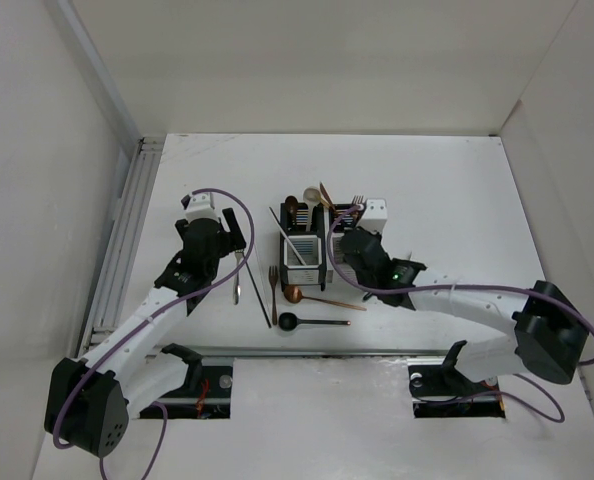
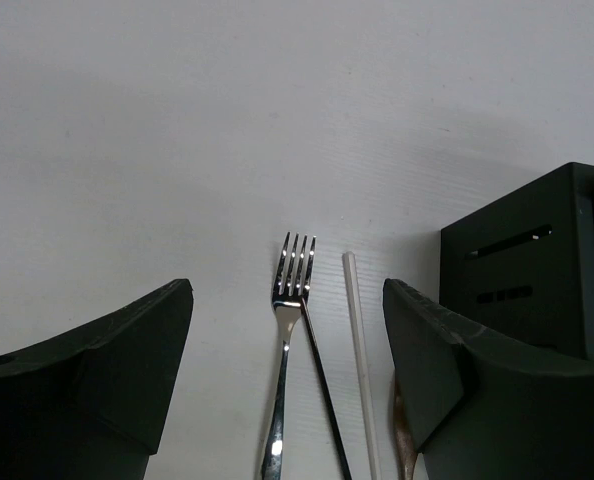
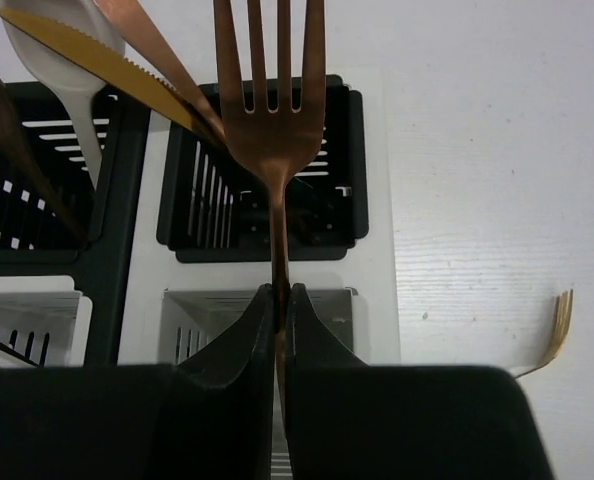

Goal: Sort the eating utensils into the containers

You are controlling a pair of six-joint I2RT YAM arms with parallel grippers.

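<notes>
One copper fork [image 3: 272,110] clamped in the right tool [image 3: 281,300]; left tool [image 2: 287,300] spread wide

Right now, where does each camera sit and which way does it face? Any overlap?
Top external: above and behind the bases, looking down on the table; the left arm and right arm show in full.
Left wrist: on the left wrist, looking along the table at a silver fork; the open left gripper shows, its fingers framing the view.
Right wrist: on the right wrist, looking down into the caddy; the right gripper is shut on a copper fork.
Shared: the caddy shows in all three views.
</notes>
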